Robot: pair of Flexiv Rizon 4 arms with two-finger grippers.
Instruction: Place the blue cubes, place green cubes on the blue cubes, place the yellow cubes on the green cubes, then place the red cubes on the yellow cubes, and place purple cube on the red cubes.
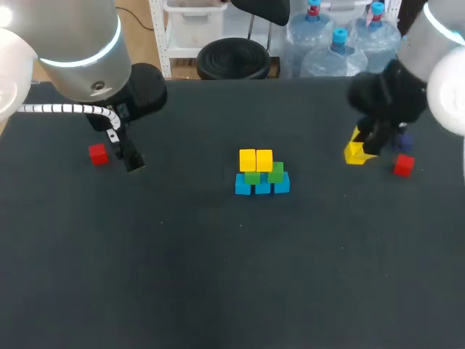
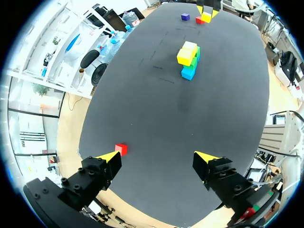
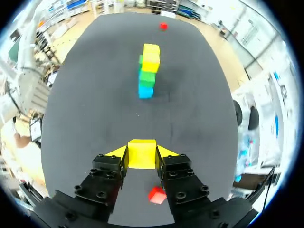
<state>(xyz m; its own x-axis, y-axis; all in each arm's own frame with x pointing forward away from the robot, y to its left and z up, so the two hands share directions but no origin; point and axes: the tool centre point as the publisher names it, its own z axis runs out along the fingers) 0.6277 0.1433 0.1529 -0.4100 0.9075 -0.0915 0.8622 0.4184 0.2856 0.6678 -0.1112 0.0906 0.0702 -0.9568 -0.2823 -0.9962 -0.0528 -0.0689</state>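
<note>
Counter: dark and flat; carries every cube but the one in my right claw.
Stack: mid-counter. Blue cubes form the base row and green cubes sit on them. Two yellow cubes cover the left and middle of the green row. The right-end green cube shows a bare top.
Right claw: clenched on a third yellow cube, fingers against its opposite sides, at the far right of the counter, well apart from the stack. The cube is off the surface.
Left claw: released, holding nothing, at the far left, near a red cube.
Loose cubes: second red cube and purple cube, just beside my right claw.
Step in hand (judgement): carry the third yellow cube to the bare green top.
Method: carry the lifted cube across to the stack. Approach the stack from above, not from the side. Square the cube to the row, flush against the adjoining yellow. Release only once it rests flat, then withdraw vertically.
</note>
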